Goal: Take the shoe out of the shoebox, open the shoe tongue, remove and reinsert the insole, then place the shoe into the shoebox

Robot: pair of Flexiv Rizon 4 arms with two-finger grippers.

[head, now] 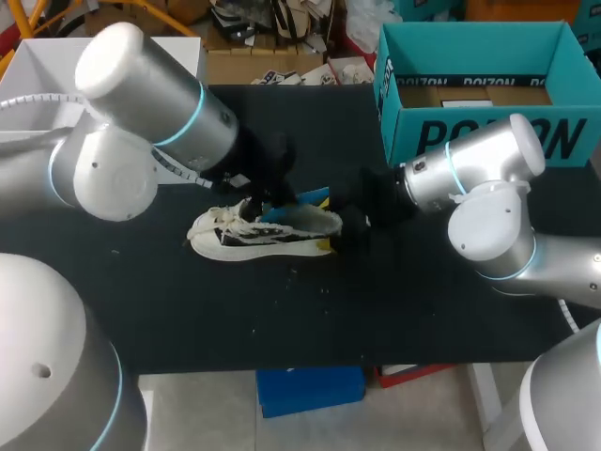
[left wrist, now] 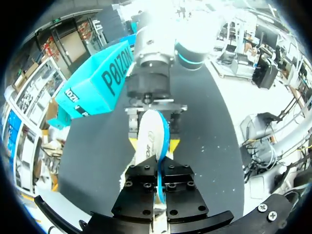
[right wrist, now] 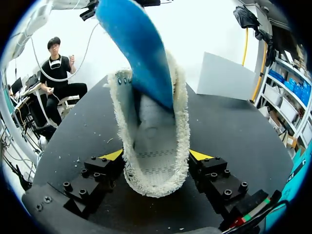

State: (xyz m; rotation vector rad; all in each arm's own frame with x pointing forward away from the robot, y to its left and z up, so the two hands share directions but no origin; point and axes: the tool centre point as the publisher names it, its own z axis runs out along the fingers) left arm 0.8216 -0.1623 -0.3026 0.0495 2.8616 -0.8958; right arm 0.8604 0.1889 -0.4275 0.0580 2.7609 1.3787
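Shoe (head: 263, 230) white knit, heel end clamped between right gripper (right wrist: 156, 157) fingers, blue insole (right wrist: 139, 53) curling out, apparently pinched by left gripper (left wrist: 159, 179).

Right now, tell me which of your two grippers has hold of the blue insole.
The left gripper: it is shut on the insole, which rises out of the shoe. The right gripper clamps the shoe's heel instead.

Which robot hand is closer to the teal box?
Right. The right gripper grips the shoe at its heel, the end nearer the shoebox. The left gripper is above the shoe's middle, pinching the blue insole, farther from the box.
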